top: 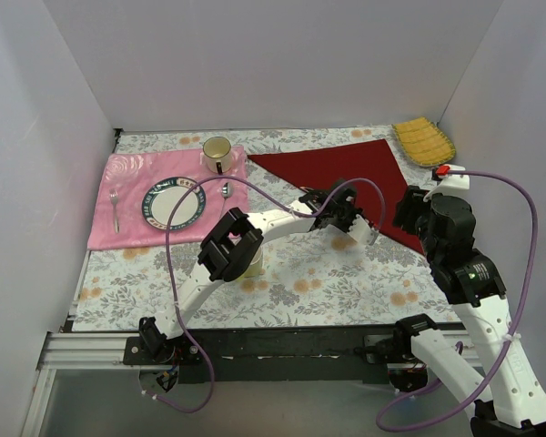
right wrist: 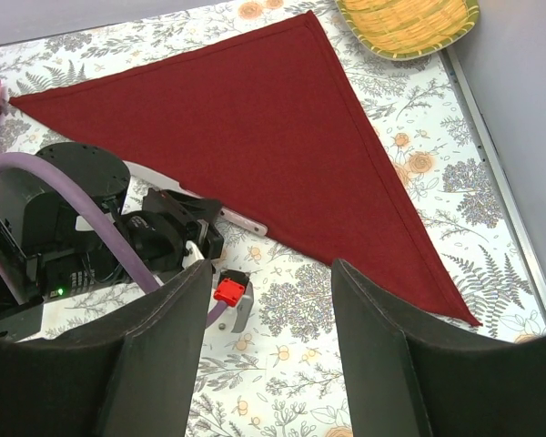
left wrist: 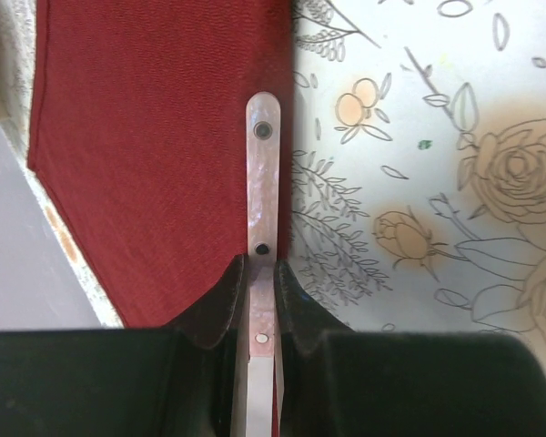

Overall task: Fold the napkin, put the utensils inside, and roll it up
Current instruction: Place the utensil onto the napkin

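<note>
The maroon napkin [top: 346, 173] lies folded into a triangle on the flowered tablecloth at back right; it also shows in the right wrist view [right wrist: 255, 118] and the left wrist view [left wrist: 155, 155]. My left gripper [top: 359, 232] is shut on the knife [left wrist: 263, 173], a slim silvery strip with rivets. The knife sticks out of the jaws along the napkin's near edge and also shows in the right wrist view [right wrist: 246, 221]. My right gripper [right wrist: 271, 269] is open and empty, held above the tablecloth just right of the left gripper. A fork [top: 116, 209] and a spoon [top: 226, 191] lie on the pink cloth.
The pink patterned cloth [top: 118, 177] at the left carries a plate [top: 174, 204] and a cup [top: 217, 151]. A yellow woven basket [top: 423, 141] sits in the back right corner. White walls close in the left, back and right sides.
</note>
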